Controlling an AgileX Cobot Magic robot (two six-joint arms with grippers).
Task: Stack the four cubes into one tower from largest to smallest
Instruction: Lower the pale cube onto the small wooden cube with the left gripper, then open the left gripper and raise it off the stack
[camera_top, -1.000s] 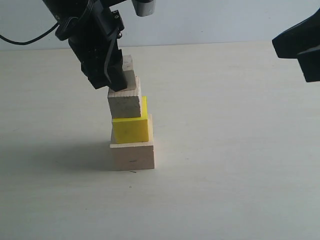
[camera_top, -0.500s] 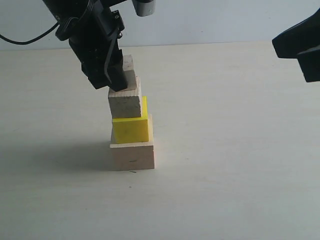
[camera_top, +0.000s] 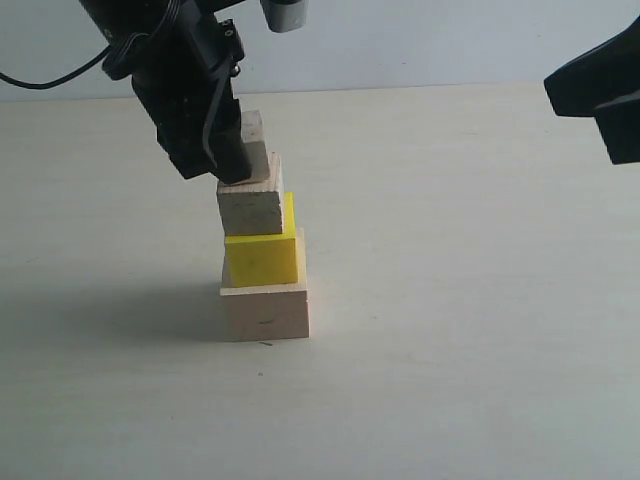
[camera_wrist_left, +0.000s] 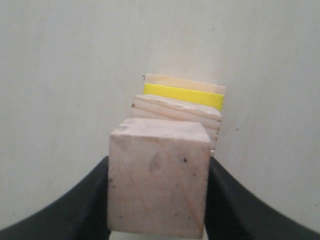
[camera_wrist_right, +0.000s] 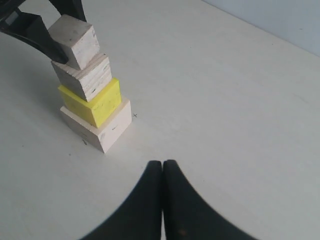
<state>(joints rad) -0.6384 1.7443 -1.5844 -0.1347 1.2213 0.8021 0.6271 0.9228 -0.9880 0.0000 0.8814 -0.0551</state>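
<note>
While the large pale wooden cube (camera_top: 265, 312), bright yellow cube (camera_top: 261, 260) and grain-lined pale wooden cube (camera_top: 250, 210) stand stacked, my left gripper (camera_wrist_left: 157, 212) clasps the smallest whitish wooden cube (camera_wrist_left: 159, 170) on top, apparently awaiting only release, while my right gripper (camera_wrist_right: 162, 172) is closed and empty.

No writing, label, brand, number or sign can be read in any of the views. The nearest things to it are a few faint dark marks. One is a short stroke on the front face of the largest cube (camera_top: 265, 312), too small to read as a character. Another is a tiny cross-like mark on the table (camera_top: 450, 300), just beside that cube's corner in the right wrist view. The smallest cube (camera_wrist_left: 158, 182), seen close in the left wrist view, carries only wood grain and a few dark specks.
</note>
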